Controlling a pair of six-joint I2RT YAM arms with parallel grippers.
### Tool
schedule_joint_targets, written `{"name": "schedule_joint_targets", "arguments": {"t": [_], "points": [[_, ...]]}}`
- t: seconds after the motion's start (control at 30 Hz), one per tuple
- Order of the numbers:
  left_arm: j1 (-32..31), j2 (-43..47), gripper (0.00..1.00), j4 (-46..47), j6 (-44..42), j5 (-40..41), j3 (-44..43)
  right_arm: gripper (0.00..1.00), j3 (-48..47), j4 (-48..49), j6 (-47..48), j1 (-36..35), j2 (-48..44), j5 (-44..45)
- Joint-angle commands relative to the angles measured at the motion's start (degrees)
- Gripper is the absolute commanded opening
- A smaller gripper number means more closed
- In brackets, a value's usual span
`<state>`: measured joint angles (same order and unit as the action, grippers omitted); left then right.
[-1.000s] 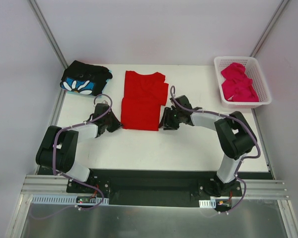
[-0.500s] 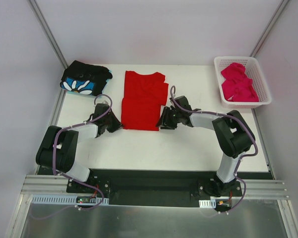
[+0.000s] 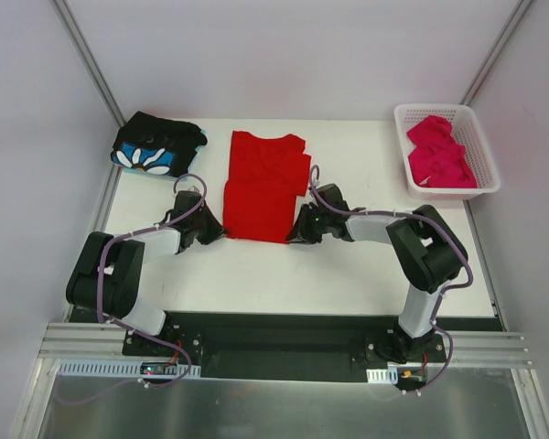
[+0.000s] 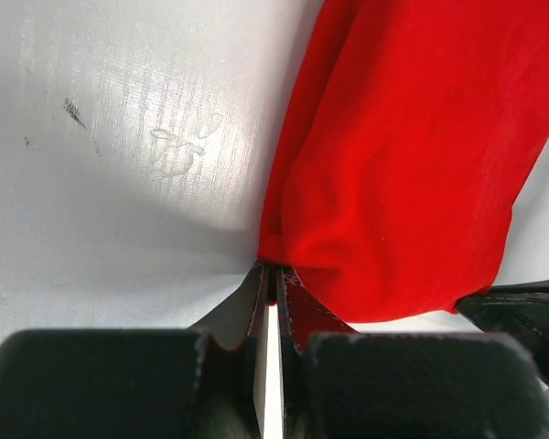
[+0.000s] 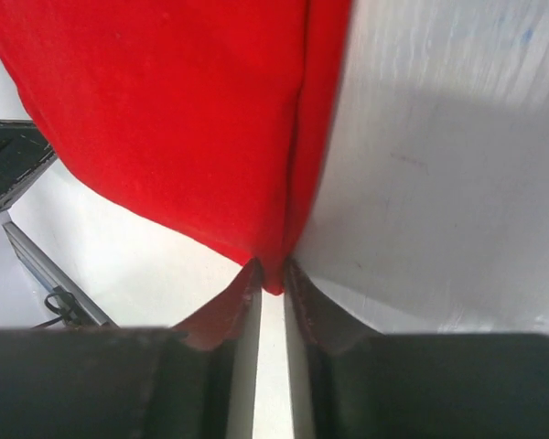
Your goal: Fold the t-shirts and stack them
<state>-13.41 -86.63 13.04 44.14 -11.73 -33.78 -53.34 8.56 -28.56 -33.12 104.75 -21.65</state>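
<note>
The red t-shirt [image 3: 263, 187] lies flat mid-table, folded into a long strip. My left gripper [image 3: 221, 232] is shut on its near-left corner; the left wrist view shows the red cloth [image 4: 403, 165] pinched at the fingertips [image 4: 273, 274]. My right gripper [image 3: 293, 234] is at the near-right corner, its jaws closed on the tip of the red cloth [image 5: 183, 119] in the right wrist view [image 5: 273, 274]. The black flower-print t-shirt [image 3: 156, 146] sits folded at the back left. The magenta-pink t-shirt [image 3: 439, 151] lies crumpled in the basket.
A white lattice basket [image 3: 489, 187] stands at the back right against the wall. Metal frame posts rise at both back corners. Both forearms lie low over the table, one on each side of the red shirt.
My right gripper slid left to the red shirt's near-right corner and its jaws closed on the cloth. The left gripper stayed shut on its corner and did not move.
</note>
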Motion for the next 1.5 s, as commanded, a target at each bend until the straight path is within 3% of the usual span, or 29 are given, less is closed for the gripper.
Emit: {"name": "schedule_joint_targets", "arguments": {"t": [0.0,0.03,0.07,0.33,0.7,1.17,1.47], "points": [[0.14,0.06,0.0,-1.44,0.16,-1.02,1.17,0.1,1.92,-0.12,-0.8,-1.07,0.9,1.17],[0.22,0.32,0.0,-1.44,0.16,-1.1,1.43,0.01,2.01,-0.38,-0.8,-1.07,0.81,1.26],[0.14,0.5,0.0,-1.52,0.07,-1.11,1.61,0.01,2.01,-0.82,-0.36,-1.07,0.2,1.52],[-0.04,5.5,0.0,-5.39,1.47,-1.63,3.28,0.01,2.36,-10.49,3.86,-1.07,-6.3,5.56],[-15.76,20.25,0.0,-17.16,10.08,6.44,5.91,0.01,10.0,-16.63,0.52,-4.4,-19.57,9.95],[-19.55,40.12,0.0,-34.48,12.2,11.02,6.1,0.01,10.9,-34.65,-3.96,-12.49,-39.79,23.84],[-20.52,37.68,0.0,-38.44,10.79,13.03,-2.86,0.01,5.63,-41.16,-3.09,-12.93,-44.54,28.41]]}}
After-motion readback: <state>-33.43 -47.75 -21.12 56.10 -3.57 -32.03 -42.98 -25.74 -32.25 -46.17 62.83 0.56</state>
